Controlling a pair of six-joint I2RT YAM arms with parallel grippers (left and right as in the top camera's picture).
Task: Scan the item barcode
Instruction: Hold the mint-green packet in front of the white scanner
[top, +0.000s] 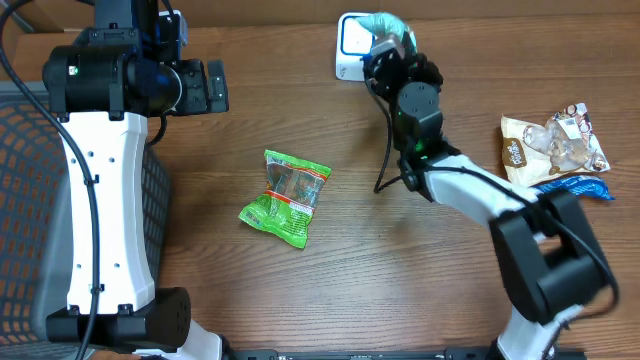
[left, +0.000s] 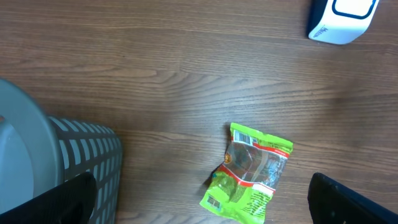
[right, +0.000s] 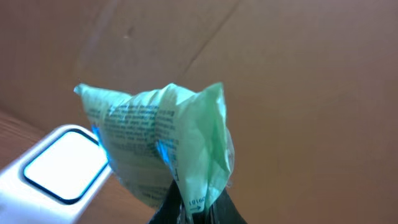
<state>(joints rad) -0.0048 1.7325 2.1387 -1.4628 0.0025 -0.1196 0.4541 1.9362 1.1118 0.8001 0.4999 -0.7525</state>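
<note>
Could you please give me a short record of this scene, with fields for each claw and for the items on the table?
right claw: shut on pale green packet, held up by the white scanner
left claw: open, holding nothing
table centre: green snack packet, lying flat, untouched
table right: beige snack bag, with a blue packet beside it
table left: grey basket

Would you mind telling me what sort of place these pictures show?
Probably a mock checkout bench in a lab: a white box-shaped barcode scanner on a brown wooden table, a green plastic snack packet lying on it, and a grey mesh basket at its edge.
</note>
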